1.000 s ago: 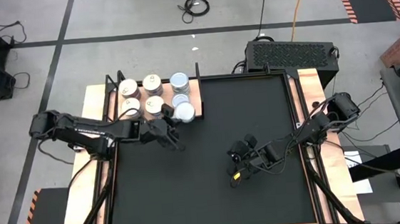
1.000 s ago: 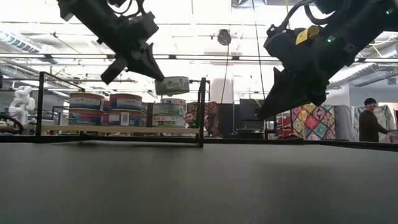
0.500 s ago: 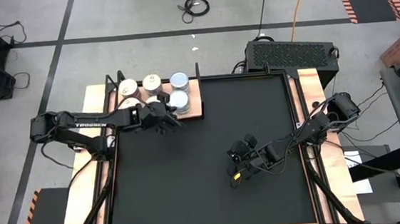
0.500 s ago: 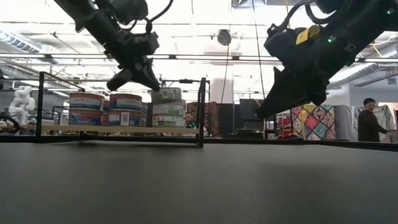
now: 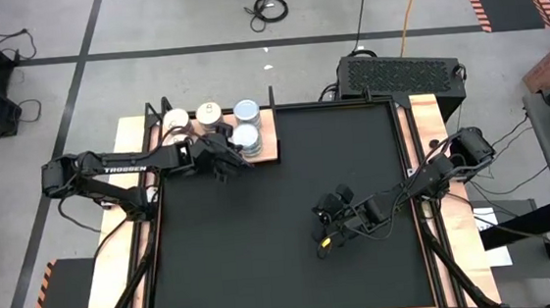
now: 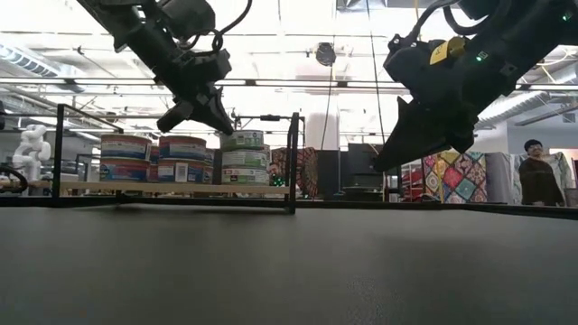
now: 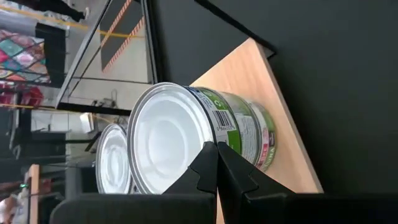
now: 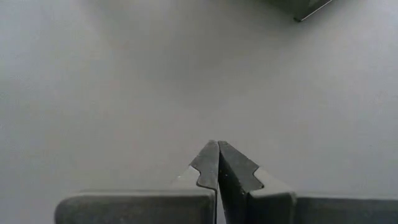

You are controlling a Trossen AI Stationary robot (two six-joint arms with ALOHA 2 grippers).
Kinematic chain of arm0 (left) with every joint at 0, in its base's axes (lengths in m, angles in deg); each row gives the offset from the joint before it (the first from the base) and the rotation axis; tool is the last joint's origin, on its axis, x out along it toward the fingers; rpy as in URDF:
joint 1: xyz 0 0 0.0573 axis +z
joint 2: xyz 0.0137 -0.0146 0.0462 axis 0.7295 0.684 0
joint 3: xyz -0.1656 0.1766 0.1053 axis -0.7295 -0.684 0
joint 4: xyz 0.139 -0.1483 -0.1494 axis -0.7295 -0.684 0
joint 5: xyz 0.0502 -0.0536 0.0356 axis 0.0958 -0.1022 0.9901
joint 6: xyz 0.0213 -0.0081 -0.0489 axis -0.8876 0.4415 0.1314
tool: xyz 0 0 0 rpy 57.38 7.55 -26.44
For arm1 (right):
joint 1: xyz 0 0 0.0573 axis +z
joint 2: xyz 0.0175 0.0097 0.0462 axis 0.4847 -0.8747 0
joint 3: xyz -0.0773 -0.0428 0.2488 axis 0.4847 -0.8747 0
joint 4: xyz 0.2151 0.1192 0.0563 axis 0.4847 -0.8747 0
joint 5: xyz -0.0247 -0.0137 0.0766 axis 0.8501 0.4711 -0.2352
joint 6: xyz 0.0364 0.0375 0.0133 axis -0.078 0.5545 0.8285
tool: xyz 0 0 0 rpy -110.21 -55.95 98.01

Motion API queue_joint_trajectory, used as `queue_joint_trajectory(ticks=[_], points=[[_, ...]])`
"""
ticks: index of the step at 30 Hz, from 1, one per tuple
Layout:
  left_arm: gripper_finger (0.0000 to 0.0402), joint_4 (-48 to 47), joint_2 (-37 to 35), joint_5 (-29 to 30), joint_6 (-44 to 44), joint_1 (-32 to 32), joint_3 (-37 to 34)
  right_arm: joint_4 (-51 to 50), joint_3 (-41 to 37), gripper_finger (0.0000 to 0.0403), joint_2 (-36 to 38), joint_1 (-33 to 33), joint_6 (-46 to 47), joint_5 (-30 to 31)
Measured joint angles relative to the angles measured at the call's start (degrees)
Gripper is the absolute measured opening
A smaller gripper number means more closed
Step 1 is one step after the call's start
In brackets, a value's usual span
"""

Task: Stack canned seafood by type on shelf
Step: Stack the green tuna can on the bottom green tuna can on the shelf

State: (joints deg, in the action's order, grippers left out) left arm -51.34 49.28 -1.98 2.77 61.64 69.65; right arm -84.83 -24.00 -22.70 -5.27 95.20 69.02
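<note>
Canned seafood [image 5: 211,128] sits stacked on shelf [image 5: 271,146] at tabletop's far-left corner. Left claw [image 7: 216,163], fingers closed and empty, probably just above pale-topped stack; lift straight clear without nudging it. Right claw [image 8: 216,160] closed, idle mid-tabletop.

You've got bright ceiling lights [image 6: 298,18] blowing out the low view, so both arms go silhouette. Overhead is even and shadowless; the tabletop [image 6: 289,271] blurs up close.

Left gripper [image 5: 230,159] closed (arm extended), right gripper [image 5: 323,241] closed, raised
</note>
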Motion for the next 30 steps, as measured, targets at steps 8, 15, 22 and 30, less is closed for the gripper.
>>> queue_joint_trajectory(ticks=[8, 15, 22, 30], points=[[0.0000, 1.1, 0.0, -0.5, 0.0, 1.4, 0.0, 0.0, 0.0, 0.0000, 0.0, 0.0, -0.8, 0.0], [0.0000, 2.3, 0.1, -0.6, -1.5, 1.3, 0.1, 0.0, 0.0, 0.0000, 0.0, 0.0, -1.4, 0.0], [0.0000, 2.5, 0.4, -1.6, -1.1, 1.3, 0.1, 0.0, 0.0, 0.0000, 0.0, 0.0, -1.4, 0.0], [0.0000, 3.1, 2.9, 0.4, -1.3, 1.3, 0.2, 0.0, 0.0, 0.0000, 0.0, 0.0, -1.4, 0.0]])
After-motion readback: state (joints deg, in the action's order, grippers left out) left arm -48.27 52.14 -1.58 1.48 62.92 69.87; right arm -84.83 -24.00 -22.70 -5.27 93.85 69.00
